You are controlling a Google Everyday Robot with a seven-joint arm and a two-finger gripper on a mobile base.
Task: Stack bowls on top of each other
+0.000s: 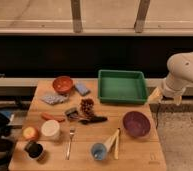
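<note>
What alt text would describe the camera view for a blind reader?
A wooden table holds an orange-red bowl back-left and a larger purple bowl front-right, unstacked. The gripper hangs open off the table's right edge, beside a green tray.

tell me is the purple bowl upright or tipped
Upright: the purple bowl sits rim up, its hollow showing. The gripper hangs open, right of the green tray.

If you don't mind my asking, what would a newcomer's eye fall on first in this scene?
Most likely the bright green tray at the back right of the cluttered wooden table, and the white robot arm at the right, its open gripper empty just beside the tray. Next come the two bowls, well apart: the orange-red bowl at back left and the dark purple bowl at front right.
</note>
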